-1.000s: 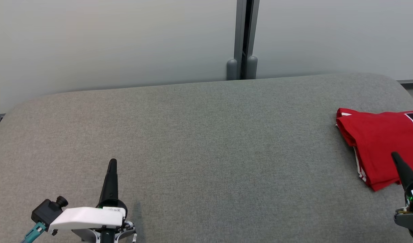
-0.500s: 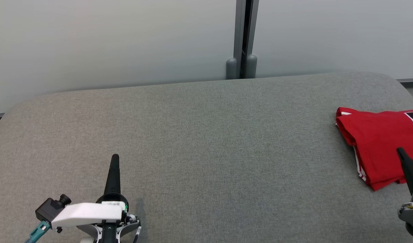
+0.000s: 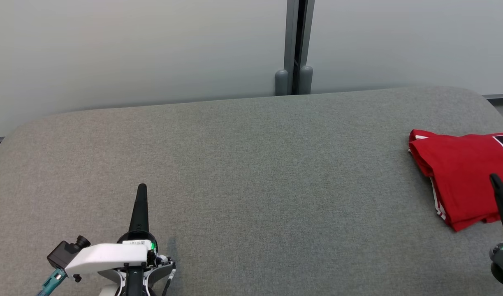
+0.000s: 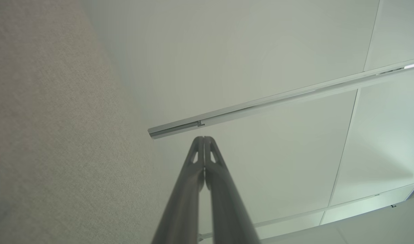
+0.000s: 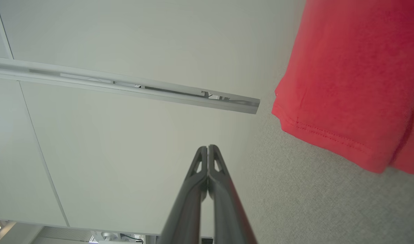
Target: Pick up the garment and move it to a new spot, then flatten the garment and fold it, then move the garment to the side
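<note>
Red folded garment (image 3: pixel 461 176) lies far right on the grey cushion (image 3: pixel 251 185), by the right gripper (image 3: pixel 495 179); the left gripper (image 3: pixel 141 189) is well apart. Left wrist view: fingers (image 4: pixel 188 189) pressed together, empty. Right wrist view: same, garment up and right.

folded red fabric garment with black-and-white lettering (image 3: pixel 461 176): 1 | long dark-fingered robot hands: 2 (left hand (image 3: pixel 142 188), right hand (image 3: pixel 495 179)) | grey fabric-covered counter (image 3: pixel 251 172): 1 | grey metal wall post (image 3: pixel 295 41): 1 | rounded grey caps (image 3: pixel 281 82) at its foot: 2

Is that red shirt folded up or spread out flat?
Folded: the red shirt lies as a compact stack with layered edges showing.
</note>
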You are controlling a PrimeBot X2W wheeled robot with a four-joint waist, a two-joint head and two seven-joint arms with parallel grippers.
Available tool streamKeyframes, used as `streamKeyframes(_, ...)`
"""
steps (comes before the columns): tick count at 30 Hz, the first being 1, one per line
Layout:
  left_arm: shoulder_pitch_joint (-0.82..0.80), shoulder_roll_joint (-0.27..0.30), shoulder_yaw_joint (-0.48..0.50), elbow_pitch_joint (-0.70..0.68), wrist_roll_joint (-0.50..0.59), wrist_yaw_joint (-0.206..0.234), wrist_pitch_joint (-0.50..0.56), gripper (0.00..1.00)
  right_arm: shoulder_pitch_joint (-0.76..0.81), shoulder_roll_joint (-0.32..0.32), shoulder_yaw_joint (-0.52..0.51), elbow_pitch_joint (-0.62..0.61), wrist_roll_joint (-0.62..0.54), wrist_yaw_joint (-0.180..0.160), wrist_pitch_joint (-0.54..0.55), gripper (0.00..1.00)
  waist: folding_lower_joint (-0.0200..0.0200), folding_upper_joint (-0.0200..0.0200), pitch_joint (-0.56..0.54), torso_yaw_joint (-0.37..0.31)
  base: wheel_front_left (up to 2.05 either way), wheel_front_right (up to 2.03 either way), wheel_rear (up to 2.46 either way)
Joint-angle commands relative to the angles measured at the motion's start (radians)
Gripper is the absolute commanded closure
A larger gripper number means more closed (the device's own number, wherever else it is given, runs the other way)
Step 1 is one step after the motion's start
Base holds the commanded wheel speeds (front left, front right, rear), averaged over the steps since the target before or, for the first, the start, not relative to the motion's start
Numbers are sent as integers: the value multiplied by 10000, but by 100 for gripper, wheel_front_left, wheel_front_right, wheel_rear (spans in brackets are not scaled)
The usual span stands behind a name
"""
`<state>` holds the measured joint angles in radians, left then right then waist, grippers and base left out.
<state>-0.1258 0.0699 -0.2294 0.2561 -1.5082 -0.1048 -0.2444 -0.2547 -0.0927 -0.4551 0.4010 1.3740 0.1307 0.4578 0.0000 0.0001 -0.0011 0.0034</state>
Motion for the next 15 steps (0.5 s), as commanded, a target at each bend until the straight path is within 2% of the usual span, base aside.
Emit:
streamKeyframes(1, -198, 0, -5, 8, -226, -69, -26, 100, -172, -100, -97, 40, 224, 1, 107, 100, 0, -1, 4, -2, 0, 0, 0)
streamKeyframes(15, -369, -131, -98, 152, -1136, -227, -141, 100, -422, -165, -353, 363, 1184, 0, 387, 100, 0, -1, 43, -19, 0, 0, 0)
